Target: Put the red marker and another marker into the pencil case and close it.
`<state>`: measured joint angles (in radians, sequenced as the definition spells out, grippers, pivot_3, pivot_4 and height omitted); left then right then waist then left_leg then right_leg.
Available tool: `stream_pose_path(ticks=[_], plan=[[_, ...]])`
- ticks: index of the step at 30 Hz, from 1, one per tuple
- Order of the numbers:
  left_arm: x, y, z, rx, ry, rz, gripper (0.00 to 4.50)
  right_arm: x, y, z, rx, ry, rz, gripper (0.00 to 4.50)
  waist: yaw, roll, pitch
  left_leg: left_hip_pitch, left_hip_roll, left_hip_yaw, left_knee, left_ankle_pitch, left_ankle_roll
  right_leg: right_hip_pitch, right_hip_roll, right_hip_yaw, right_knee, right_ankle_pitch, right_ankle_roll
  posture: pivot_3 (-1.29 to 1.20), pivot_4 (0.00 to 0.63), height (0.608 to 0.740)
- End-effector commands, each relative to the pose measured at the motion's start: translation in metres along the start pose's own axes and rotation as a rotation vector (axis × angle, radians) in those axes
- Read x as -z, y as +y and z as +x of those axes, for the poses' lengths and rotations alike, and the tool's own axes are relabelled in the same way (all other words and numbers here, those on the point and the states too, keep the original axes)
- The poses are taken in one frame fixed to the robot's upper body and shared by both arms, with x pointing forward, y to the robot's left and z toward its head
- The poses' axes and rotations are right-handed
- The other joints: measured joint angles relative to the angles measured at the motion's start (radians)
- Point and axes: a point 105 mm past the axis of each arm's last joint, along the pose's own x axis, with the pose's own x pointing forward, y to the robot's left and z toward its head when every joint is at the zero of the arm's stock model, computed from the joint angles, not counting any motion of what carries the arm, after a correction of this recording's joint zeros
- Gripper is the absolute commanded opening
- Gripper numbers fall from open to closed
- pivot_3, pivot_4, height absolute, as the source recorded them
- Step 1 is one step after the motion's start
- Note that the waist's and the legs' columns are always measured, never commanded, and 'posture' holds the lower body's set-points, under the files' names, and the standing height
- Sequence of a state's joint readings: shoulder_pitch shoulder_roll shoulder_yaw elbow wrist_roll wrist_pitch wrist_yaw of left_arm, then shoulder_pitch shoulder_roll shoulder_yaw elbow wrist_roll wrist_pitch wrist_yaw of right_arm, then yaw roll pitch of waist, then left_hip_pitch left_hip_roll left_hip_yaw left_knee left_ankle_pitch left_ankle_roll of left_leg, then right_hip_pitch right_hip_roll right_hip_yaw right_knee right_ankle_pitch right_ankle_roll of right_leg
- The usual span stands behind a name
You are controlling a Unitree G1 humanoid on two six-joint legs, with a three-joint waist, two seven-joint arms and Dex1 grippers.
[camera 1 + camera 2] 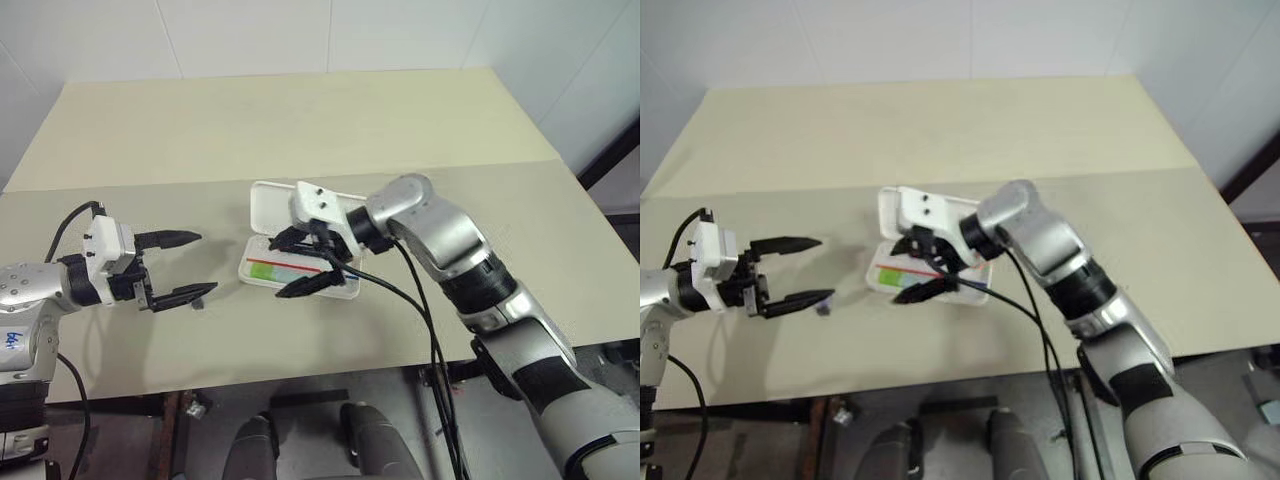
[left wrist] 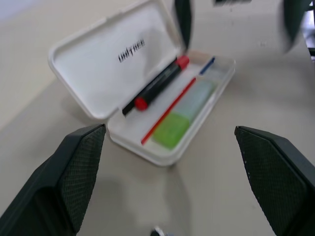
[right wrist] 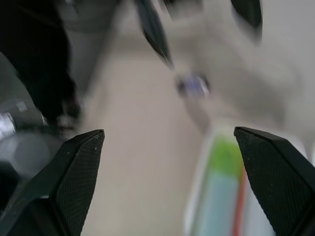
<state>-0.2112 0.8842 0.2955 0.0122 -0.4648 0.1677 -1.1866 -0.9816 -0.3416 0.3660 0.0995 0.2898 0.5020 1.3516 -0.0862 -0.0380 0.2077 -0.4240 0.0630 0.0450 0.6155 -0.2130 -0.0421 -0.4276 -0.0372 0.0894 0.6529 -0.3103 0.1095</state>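
On the table: the pencil case (image 2: 147, 83) lies open near the middle of the beige table (image 1: 300, 120), its lid tilted back toward the far side, with small black print on the inner face.
Case contents: the red marker (image 2: 158, 84) lies along the hinge side of the tray, red cap at one end and red tip at the other; the green-capped marker (image 2: 181, 115) lies along the front side, and a thin red-and-blue stripe runs between the two.
Right gripper: the right gripper (image 1: 308, 262) hangs just above the open tray, pointing toward the robot's left, its black fingers spread wide and holding nothing.
Left gripper: the left gripper (image 1: 185, 266) hovers to the left of the case, well apart from it, fingers wide apart and empty, aimed toward the case.
Small object: a tiny dark item (image 1: 823, 309) sits on the table just beside the left gripper's lower fingertip; what it is cannot be told.
Edges: the case sits nearer the table's front edge than its far edge.
Open room: bare tabletop stretches behind the lid and out to the right side, and a bare strip lies between the left gripper and the case.
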Motion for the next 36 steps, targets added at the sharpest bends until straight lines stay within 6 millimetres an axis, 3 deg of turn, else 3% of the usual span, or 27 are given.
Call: stream_pose_path(ticks=[1, 3, 11, 15, 25, 36], plan=[[0.003, -0.005, -0.002, -0.021, 0.091, -0.007, 4.5, -0.024, 0.006, -0.028, 0.033, -0.204, -0.13, 4.46, 0.0, 0.0, 0.0, 0.0, 0.0, 0.0, 0.0, 0.0, 0.0, 0.0, 0.0, 0.0, 0.0, 0.0, 0.0, 0.0, 0.15, 0.74], [0.009, -0.009, -0.002, -0.054, 0.163, -0.029, 4.5, -0.021, 0.007, -0.05, 0.091, -0.291, -0.146, 4.46, 0.002, -0.001, 0.0, 0.001, 0.001, 0.0, 0.0, 0.0, 0.0, 0.0, 0.001, 0.0, 0.001, 0.0, 0.0, 0.0, 0.15, 0.74], [0.022, -0.019, -0.003, -0.177, 0.297, -0.138, 4.5, -0.026, 0.003, -0.084, 0.207, -0.428, -0.133, 4.46, 0.0, -0.001, 0.0, 0.002, 0.001, 0.0, 0.0, 0.0, 0.0, 0.001, 0.001, 0.001, 0.001, 0.0, -0.001, 0.0, 0.15, 0.74], [0.021, -0.02, 0.005, -0.323, 0.336, -0.211, 4.5, -0.023, 0.004, -0.099, 0.233, -0.437, -0.089, 4.46, 0.002, -0.001, 0.0, 0.002, 0.001, 0.0, 0.0, 0.0, 0.0, 0.001, 0.001, 0.001, 0.001, -0.001, -0.001, 0.0, 0.15, 0.74], [0.021, -0.021, 0.016, -0.597, 0.346, -0.366, 4.5, -0.015, 0.015, -0.09, 0.203, -0.424, -0.039, 4.46, 0.001, -0.001, -0.001, 0.002, 0.001, 0.0, 0.0, 0.0, 0.0, 0.001, 0.002, 0.003, 0.001, 0.0, 0.0, 0.0, 0.15, 0.74], [0.027, -0.031, 0.024, -0.847, 0.403, -0.557, 4.5, -0.014, 0.017, -0.096, 0.213, -0.411, -0.017, 4.46, 0.005, -0.004, -0.002, 0.002, 0.0, -0.003, 0.006, -0.001, -0.003, 0.003, 0.005, 0.004, 0.001, 0.001, 0.002, 0.0, 0.15, 0.74]])
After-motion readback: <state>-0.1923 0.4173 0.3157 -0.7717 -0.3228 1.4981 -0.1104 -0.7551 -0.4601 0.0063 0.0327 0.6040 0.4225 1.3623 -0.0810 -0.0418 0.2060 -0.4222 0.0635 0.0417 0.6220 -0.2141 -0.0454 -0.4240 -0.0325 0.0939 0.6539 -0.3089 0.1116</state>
